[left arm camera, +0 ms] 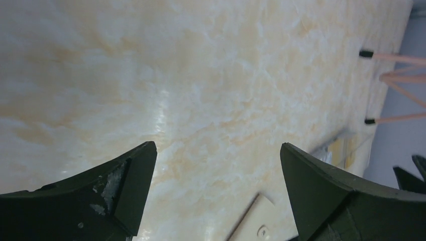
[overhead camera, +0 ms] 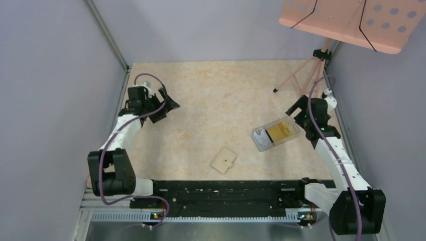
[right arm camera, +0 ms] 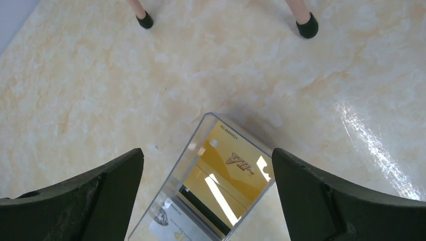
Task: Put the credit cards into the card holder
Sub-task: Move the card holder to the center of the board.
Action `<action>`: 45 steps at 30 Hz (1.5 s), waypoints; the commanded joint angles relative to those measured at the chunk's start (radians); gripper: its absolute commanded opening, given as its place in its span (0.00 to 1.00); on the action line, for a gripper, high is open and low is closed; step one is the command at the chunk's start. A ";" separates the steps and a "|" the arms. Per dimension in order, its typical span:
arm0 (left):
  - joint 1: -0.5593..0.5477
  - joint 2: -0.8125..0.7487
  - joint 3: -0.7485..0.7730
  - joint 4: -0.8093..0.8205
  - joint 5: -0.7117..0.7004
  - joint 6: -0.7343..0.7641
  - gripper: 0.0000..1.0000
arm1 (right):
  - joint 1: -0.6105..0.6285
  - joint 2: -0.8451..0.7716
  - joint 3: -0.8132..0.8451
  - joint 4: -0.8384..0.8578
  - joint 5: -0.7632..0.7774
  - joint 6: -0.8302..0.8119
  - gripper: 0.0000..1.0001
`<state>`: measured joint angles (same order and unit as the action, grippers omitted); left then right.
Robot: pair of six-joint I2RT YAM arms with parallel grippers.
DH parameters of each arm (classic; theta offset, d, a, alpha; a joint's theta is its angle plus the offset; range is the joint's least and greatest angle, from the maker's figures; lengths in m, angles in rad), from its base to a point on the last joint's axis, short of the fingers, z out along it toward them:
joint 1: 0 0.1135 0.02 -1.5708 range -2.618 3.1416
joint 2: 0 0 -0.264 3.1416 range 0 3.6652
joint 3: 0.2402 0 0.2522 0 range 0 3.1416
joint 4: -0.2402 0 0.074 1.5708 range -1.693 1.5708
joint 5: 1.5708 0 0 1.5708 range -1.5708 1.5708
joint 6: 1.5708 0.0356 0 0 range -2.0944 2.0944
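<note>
Both arms moving, nothing held. Left gripper (overhead camera: pixel 168 104) is open and empty, out at 9-10 o'clock of the table (overhead camera: pixel 211 85), with bare tabletop between its jaws. Right gripper (right arm camera: pixel 208 156) is also open wide and empty, at the 3 o'clock edge, hanging just above the far end of the clear box (overhead camera: pixel 277 133).

Cards (right arm camera: pixel 232 173) lie flat inside the box, yellow one with "VIP" print on top, a white-ish one at the box's near end. How many are stacked, can't tell. Holder (overhead camera: pixel 223 160) sits at 6 o'clock, near the arm bases, at 8 o'clock of the box and well apart from it. It looks folded shut, snap dot up. No card is in it yet.

Risks, judged:
- Box walls stand around the cards, so fingers may hit the rim and shove or tip the box instead of reaching a card. The light box probably slides easily on the glossy top.
- Cards are thin and flat on the box floor with no edge to pinch. Jaws may slip off, or lift two at once.
- Holder shut means no pocket exposed. It needs opening first and could skid when poked, maybe off the 6 o'clock edge.
- Left gripper is far from the holder, so nothing braces it.
- Stand (overhead camera: pixel 300 80) legs at 1 o'clock are close to the right arm and could snag on a wide swing.
</note>
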<state>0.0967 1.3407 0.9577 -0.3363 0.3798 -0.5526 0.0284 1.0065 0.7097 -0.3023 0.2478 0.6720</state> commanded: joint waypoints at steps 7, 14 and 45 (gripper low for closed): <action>-0.326 0.219 0.088 -0.008 0.219 0.083 0.98 | 0.061 0.078 0.090 -0.096 -0.271 -0.059 0.99; -0.373 0.324 0.124 -0.231 0.349 0.254 0.93 | 0.408 0.165 0.218 -0.252 -0.238 -0.070 0.99; -0.486 0.728 0.167 -0.354 0.599 0.305 0.80 | 0.731 0.731 0.162 -0.006 -0.759 0.022 0.65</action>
<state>-0.3626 1.9854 1.1011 -0.6998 1.0126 -0.2192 0.7555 1.6478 0.8486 -0.4259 -0.4992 0.6643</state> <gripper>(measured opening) 0.820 0.656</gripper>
